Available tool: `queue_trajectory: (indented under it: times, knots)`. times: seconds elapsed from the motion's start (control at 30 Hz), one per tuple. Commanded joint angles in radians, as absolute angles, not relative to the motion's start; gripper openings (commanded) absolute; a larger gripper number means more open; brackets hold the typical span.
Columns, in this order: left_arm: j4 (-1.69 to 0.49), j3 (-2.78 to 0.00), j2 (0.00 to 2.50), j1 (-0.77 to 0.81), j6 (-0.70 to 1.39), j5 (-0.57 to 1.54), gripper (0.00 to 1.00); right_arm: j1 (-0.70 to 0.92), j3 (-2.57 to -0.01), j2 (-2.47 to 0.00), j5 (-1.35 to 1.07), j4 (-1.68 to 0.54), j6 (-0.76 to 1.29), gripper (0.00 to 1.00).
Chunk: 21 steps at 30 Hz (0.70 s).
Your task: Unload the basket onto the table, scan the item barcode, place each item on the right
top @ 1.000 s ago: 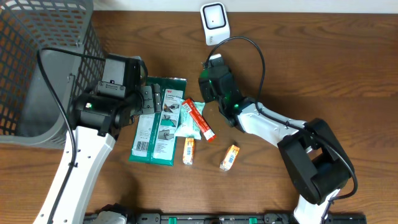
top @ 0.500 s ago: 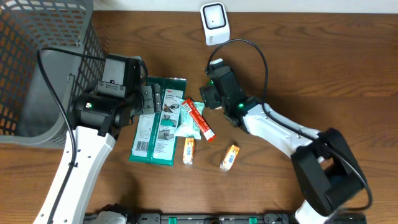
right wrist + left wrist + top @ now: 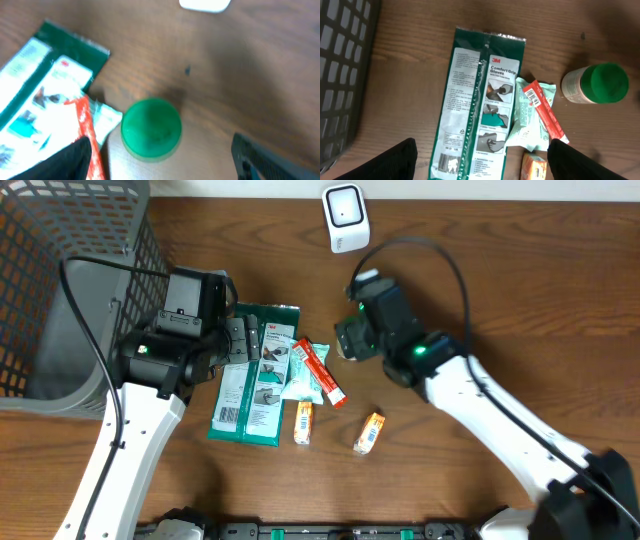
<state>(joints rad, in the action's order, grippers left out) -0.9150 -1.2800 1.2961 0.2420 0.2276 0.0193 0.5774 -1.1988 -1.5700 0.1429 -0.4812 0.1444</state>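
Note:
A bottle with a green cap stands upright on the wooden table, free of any grip. My right gripper hangs above it, open, its dark fingers wide on either side and not touching it. In the overhead view that gripper covers most of the bottle. The left wrist view shows the bottle at the right. The white scanner stands at the table's far edge. My left gripper is open above a green 3M gloves packet, holding nothing.
A grey basket fills the far left. Beside the gloves packet lie a pale green pouch, a red stick pack and two small orange boxes.
My right gripper has opened wider and drawn back to the right, away from the pile, leaving the green-capped bottle standing. The left arm has not moved.

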Motion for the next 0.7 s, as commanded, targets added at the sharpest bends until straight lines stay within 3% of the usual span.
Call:
queue_trajectory:
  times: [0.0, 0.23, 0.33, 0.67]
  knots:
    - [-0.916, -1.293, 1.300, 0.237, 0.214, 0.007, 0.84, 0.540, -1.388, -1.532, 0.046, -0.635, 0.168, 0.84]
    - [-0.916, -1.293, 1.300, 0.237, 0.214, 0.007, 0.84, 0.477, -1.557, -1.538, 0.001, -0.980, 0.272, 0.87]
    - [-0.916, -1.293, 1.300, 0.237, 0.214, 0.007, 0.84, 0.478, -1.555, -1.551, -0.002, -1.023, 0.276, 0.99]
    - [-0.916, -1.293, 1.300, 0.237, 0.214, 0.007, 0.84, 0.519, -1.554, -1.563, -0.033, -1.021, 0.310, 0.99]
